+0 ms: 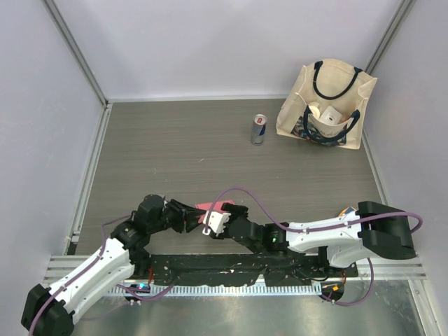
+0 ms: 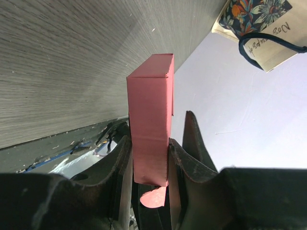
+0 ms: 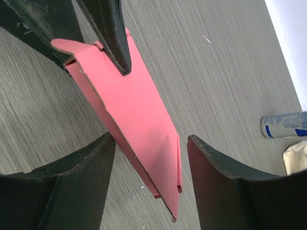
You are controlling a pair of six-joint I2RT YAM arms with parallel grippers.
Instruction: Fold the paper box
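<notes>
**Pink box held in the air, second pincer poised at its free end**

Left wrist view: nearest the lens, the left pincer (image 2: 149, 151) is clenched on the lower end of the paper box (image 2: 149, 110). The box runs up the middle of the frame as a squared-up sleeve. A rounded tab (image 2: 153, 197) hangs loose below the grip, and the tote bag (image 2: 261, 28) sits upper right.

Right wrist view: the right pincer (image 3: 151, 143) is released. Its fingers, at lower left and lower right, straddle the box's free end, and the right one is plainly apart from the card.

Top view: both pincers meet at lower centre, over the surface (image 1: 210, 154). A can (image 1: 259, 129) stands well apart, upper centre.

The sleeve looks formed, so closing the ends seems the step in hand. Next, the right pincer probably has to close gently on the free end and take the box over as the left lets go, since thin card buckles easily
</notes>
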